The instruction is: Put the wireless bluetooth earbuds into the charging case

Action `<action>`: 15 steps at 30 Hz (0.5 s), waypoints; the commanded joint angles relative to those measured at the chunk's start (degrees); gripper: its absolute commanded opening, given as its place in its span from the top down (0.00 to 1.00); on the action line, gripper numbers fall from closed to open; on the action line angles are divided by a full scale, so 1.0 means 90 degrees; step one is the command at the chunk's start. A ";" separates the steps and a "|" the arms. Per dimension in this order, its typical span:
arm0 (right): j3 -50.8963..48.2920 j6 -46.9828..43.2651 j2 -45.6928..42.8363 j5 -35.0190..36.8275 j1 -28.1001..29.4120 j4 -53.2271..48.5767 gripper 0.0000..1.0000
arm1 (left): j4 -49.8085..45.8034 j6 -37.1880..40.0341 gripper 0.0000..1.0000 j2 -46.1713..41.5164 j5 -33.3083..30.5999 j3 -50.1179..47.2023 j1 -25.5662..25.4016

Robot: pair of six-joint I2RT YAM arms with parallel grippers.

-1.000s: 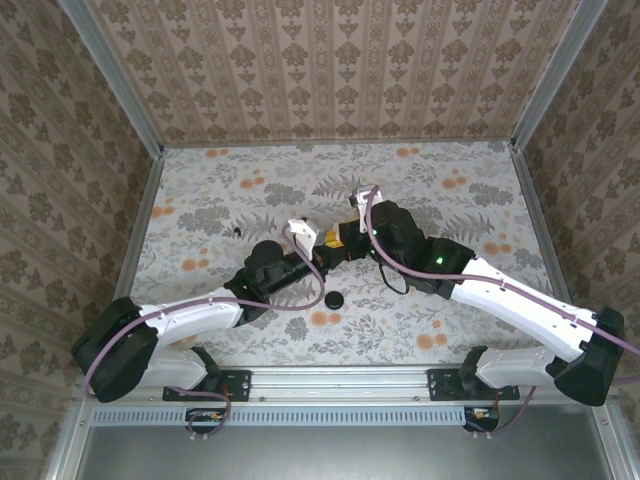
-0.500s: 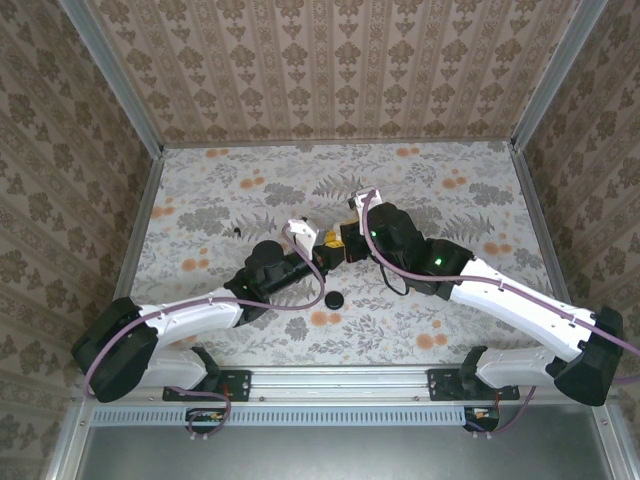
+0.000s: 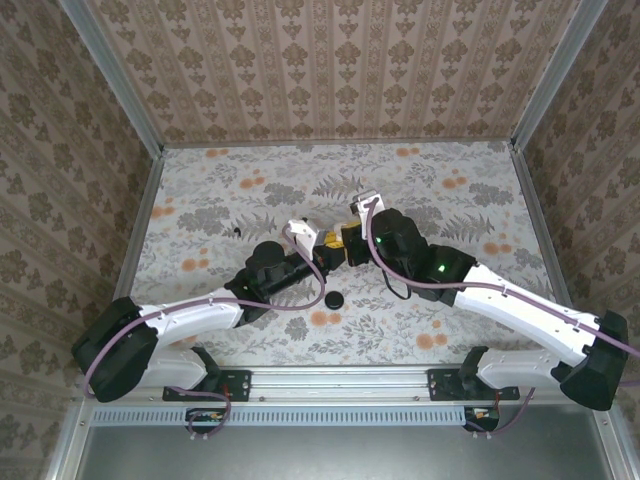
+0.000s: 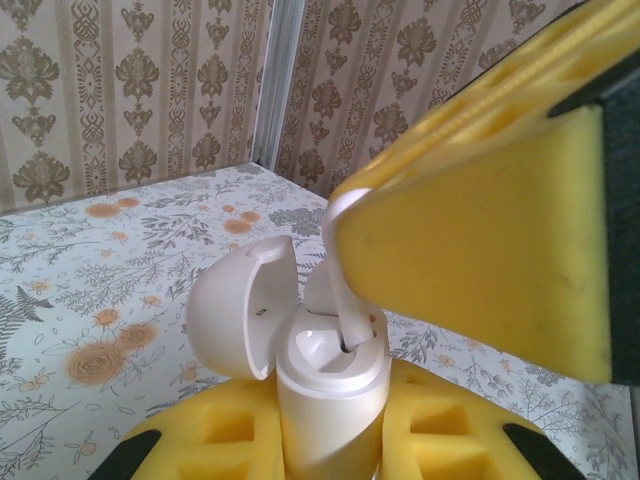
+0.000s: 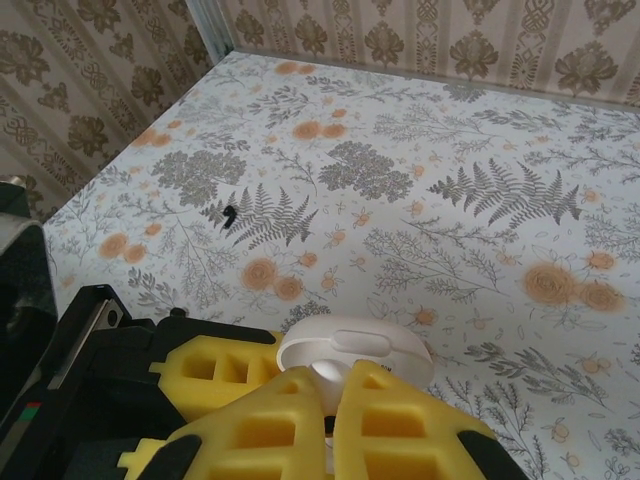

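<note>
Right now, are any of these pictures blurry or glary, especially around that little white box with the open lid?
Left wrist view: the charging case and earbud are sharp with only a soft sheen, while the yellow pad sits close to the lens and looks slightly soft. Right wrist view: the flowered table is crisp. Top external view: even light, faint shadows.

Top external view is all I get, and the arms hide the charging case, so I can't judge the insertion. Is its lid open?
Observer: Yes. The left wrist view shows the charging case clamped in the left gripper, with its lid swung open.
Operator: And the earbud?
Observer: The right gripper pinches the earbud, and its lower end reaches a socket in the case.
</note>
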 commanded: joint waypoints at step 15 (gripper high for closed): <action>-0.0067 -0.0096 0.0051 -0.0614 0.0086 -0.0425 0.91 | 0.0428 -0.0218 1.00 -0.0117 -0.0192 0.0245 0.0017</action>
